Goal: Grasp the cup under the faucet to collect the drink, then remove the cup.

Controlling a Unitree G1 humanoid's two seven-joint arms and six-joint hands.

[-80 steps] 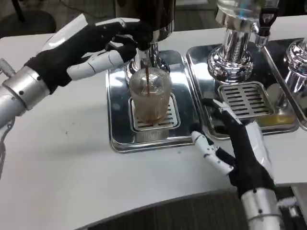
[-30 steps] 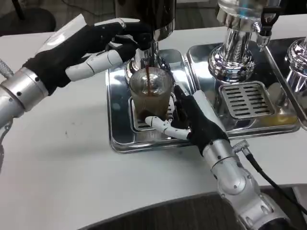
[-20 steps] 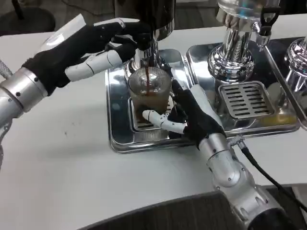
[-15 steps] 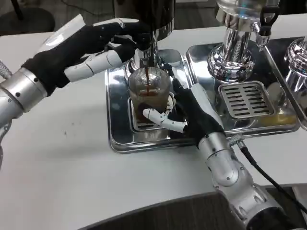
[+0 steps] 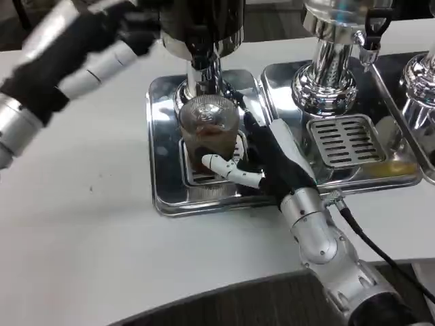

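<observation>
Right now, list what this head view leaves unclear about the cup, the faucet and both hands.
- Left hand: motion-blurred in the head view, so whether its fingers are open or curled is unclear.
- Faucet: its top is cut off by the upper edge.
- Cup: its base is hidden behind the right hand; fill level hard to judge.
- Right hand's far fingers: hidden behind the cup.

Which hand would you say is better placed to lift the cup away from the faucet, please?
The right hand: its fingers already wrap the cup on the drip tray. The left hand is blurred, up and to the left, clear of the cup.
</observation>
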